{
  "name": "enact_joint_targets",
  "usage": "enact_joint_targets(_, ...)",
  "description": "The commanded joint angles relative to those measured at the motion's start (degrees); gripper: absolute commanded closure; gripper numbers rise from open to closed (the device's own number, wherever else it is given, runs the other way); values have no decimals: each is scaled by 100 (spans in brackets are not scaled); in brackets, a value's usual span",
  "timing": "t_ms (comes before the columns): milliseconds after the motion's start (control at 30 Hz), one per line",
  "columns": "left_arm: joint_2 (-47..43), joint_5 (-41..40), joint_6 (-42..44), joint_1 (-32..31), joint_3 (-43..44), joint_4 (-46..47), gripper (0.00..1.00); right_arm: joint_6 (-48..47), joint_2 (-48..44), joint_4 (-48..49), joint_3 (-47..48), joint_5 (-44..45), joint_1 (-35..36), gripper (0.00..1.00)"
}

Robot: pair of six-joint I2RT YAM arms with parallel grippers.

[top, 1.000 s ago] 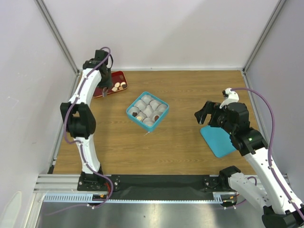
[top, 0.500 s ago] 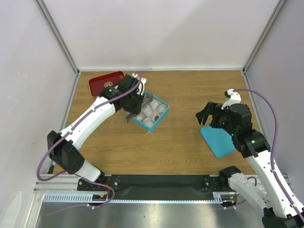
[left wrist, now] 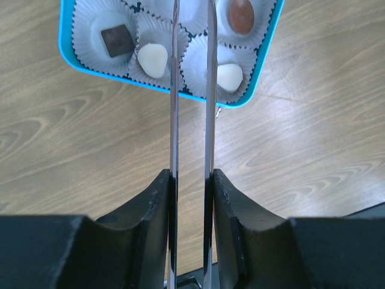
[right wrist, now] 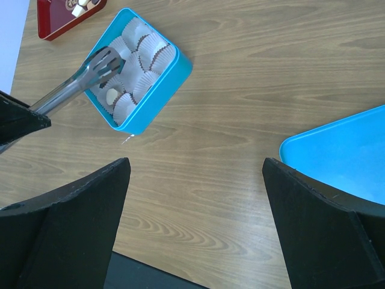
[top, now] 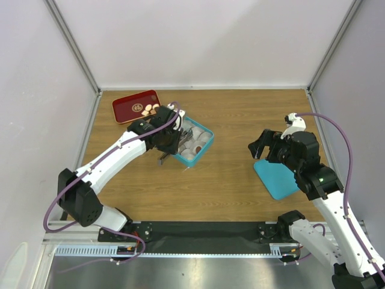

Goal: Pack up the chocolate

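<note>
The teal box holds white paper cups, some with chocolate pieces in them: a dark square, a white piece, another white piece and a brown oval. More pieces lie on the red tray. My left gripper is shut on metal tongs, which reach over the box; their tips hang above the cups, and I cannot tell if they hold a piece. My right gripper is open and empty above bare table.
A teal lid lies flat at the right, beside my right gripper. The red tray sits at the far left corner. Grey walls close the table on three sides. A black strip runs along the near edge.
My left arm swung from the red tray to the teal box with the tongs, then drew back slightly toward the near side. The right arm has barely moved.
</note>
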Motion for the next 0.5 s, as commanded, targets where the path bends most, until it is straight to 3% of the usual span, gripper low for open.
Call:
enact_joint_targets(0,-12,-109,-81,-26,40,357,65,8,-51,46,260,73,-19,1)
enact_joint_targets(467,287,-249,-124,-26,-12,392,64,-88,-78,11,277,126,-19,1)
